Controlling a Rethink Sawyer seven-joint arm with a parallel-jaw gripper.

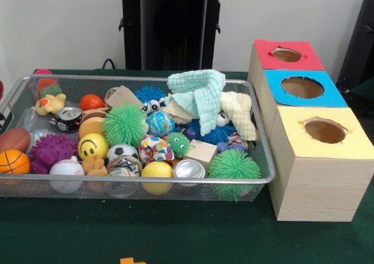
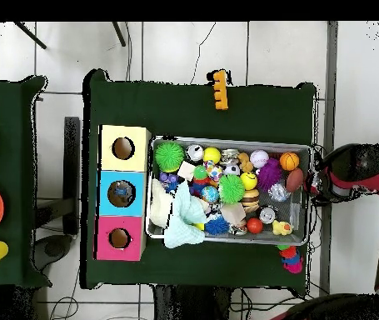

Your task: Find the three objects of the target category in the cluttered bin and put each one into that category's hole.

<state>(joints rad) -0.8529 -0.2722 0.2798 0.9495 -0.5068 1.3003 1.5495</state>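
Observation:
A wire mesh bin [image 1: 140, 181] [image 2: 226, 140] holds a jumble of toys. Among them are two green spiky balls [image 1: 124, 124] [image 1: 234, 166], a mint cloth [image 1: 201, 91] [image 2: 184, 221], a cream cloth [image 1: 239, 112], a silver can [image 1: 189, 169], a yellow smiley ball [image 1: 92, 146], a baseball [image 1: 66, 169] and a wooden block [image 1: 203, 150]. Beside the bin stand three boxes with round holes: red [image 1: 266, 49] [image 2: 105, 225], blue [image 1: 274, 80] [image 2: 107, 179] and yellow [image 1: 292, 129] [image 2: 109, 133]. My arm's end [image 2: 319, 182] shows only in the overhead view, at the bin's end away from the boxes.
An orange toy [image 2: 220, 89] [image 1: 133, 261] lies on the green table outside the bin. A few small toys [image 2: 290, 258] sit off the bin's corner near the arm. A second table [image 2: 9, 167] carries a green dish, an orange dish and a yellow cup.

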